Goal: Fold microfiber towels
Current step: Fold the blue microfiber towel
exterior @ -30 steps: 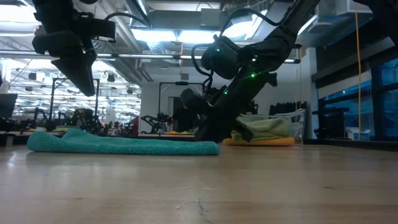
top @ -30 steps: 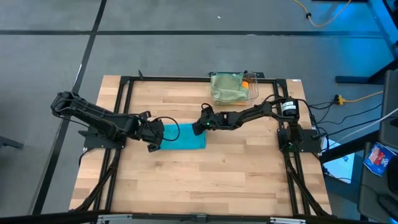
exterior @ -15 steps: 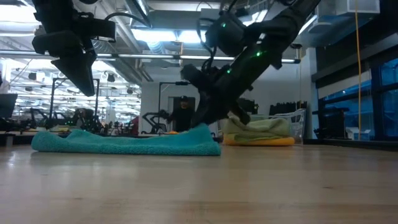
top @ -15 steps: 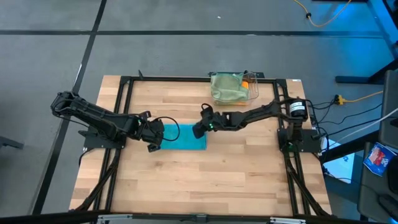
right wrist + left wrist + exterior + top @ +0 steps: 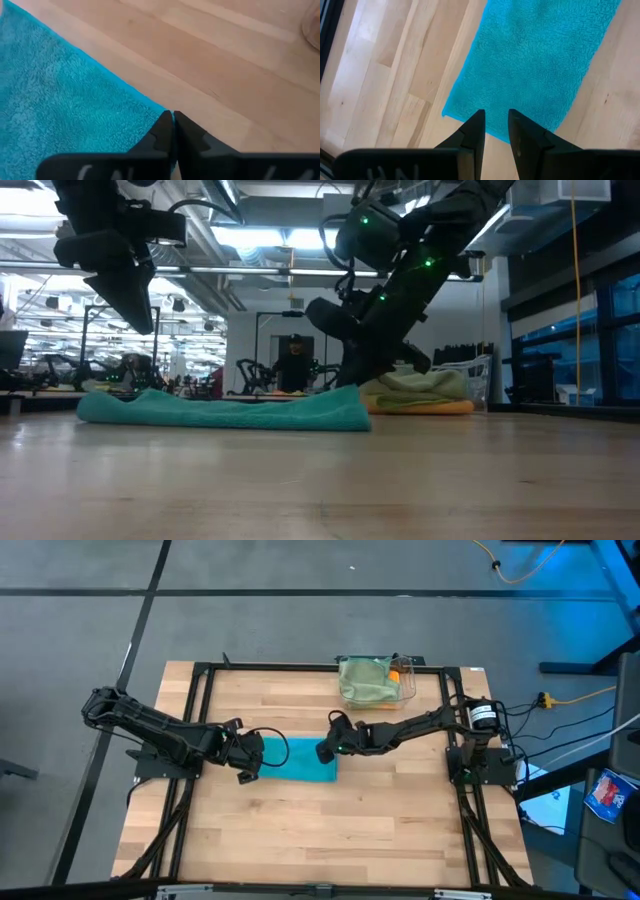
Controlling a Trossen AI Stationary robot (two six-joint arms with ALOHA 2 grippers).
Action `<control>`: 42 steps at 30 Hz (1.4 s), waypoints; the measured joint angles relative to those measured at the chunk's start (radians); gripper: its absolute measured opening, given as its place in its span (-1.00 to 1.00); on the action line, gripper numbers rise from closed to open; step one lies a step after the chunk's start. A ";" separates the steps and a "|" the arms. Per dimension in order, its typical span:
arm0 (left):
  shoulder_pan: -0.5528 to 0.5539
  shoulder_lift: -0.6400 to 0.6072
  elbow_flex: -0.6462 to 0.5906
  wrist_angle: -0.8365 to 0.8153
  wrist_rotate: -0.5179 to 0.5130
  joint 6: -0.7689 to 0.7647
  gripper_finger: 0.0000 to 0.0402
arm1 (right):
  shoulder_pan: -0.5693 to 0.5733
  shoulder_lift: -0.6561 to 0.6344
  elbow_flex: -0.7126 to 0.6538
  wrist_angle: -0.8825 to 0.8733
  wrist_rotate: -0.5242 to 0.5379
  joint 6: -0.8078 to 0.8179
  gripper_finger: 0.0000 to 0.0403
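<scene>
Wooden planks make up the tabletop (image 5: 300, 830), framed by dark rails, and near its middle lies the teal towel (image 5: 298, 759), a flat oblong stretched between the two arms. At the far edge, toward the right corner, sits a clear plastic bin (image 5: 405, 680) heaped with the other towels: the pale green towel (image 5: 365, 680) on top, with a bit of the orange towel (image 5: 396, 674) showing beside it. The left tool (image 5: 246, 758) hovers over the teal towel's left end, raised clear of the cloth in the low view, its fingers (image 5: 476, 129) a small way apart with nothing between them. The right tool (image 5: 323, 752) is down at the towel's right end, its fingers (image 5: 165, 131) pressed together on a corner of the teal cloth, which sits slightly lifted there in the low view.
</scene>
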 joint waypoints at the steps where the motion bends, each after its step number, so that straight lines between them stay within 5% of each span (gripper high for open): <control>1: 0.000 0.000 0.000 0.000 -0.001 -0.001 -0.62 | 0.000 0.000 0.000 -0.001 0.001 -0.004 -0.92; 12: 0.000 0.000 0.000 0.000 -0.002 -0.008 -0.62 | -0.009 -0.003 0.000 -0.071 0.000 -0.047 -0.47; 20: 0.000 0.001 0.000 0.044 -0.002 -0.012 -0.62 | -0.007 -0.068 0.000 -0.089 0.003 -0.125 -0.42; 31: -0.036 0.046 -0.089 0.540 0.024 0.004 -0.62 | 0.057 -0.263 0.001 -0.159 0.113 -0.303 -0.42; 42: 0.069 0.368 -0.092 1.159 0.051 0.183 -0.62 | 0.123 -0.475 0.002 -0.297 0.268 -0.315 -0.42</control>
